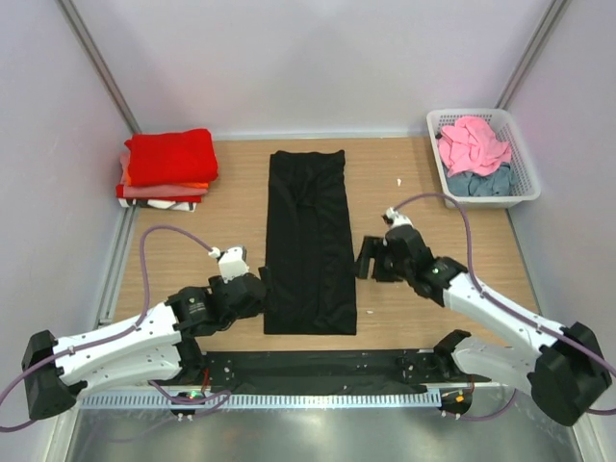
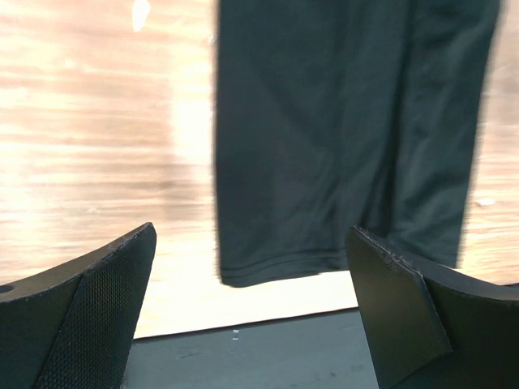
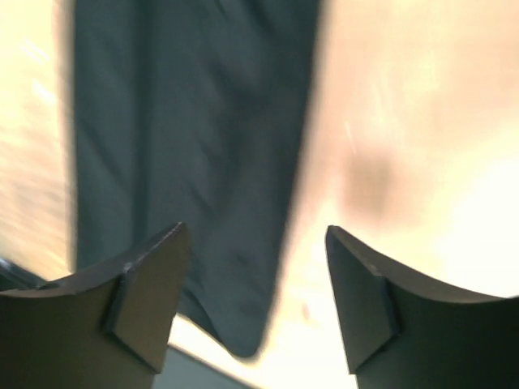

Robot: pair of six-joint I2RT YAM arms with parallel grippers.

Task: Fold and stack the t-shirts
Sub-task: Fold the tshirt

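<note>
A black t-shirt (image 1: 308,241) lies folded into a long narrow strip down the middle of the wooden table. Its near hem shows in the left wrist view (image 2: 349,146) and the right wrist view (image 3: 195,162). My left gripper (image 1: 258,281) is open and empty, just left of the strip's near corner. My right gripper (image 1: 366,258) is open and empty, just right of the strip's right edge. A stack of folded shirts, red (image 1: 171,157) on top with orange and white below, sits at the far left. Pink (image 1: 472,142) and grey-blue (image 1: 478,182) shirts lie crumpled in the basket.
The white lattice basket (image 1: 527,178) stands at the far right corner. A dark strip (image 1: 318,366) runs along the table's near edge between the arm bases. White walls close in the table on three sides.
</note>
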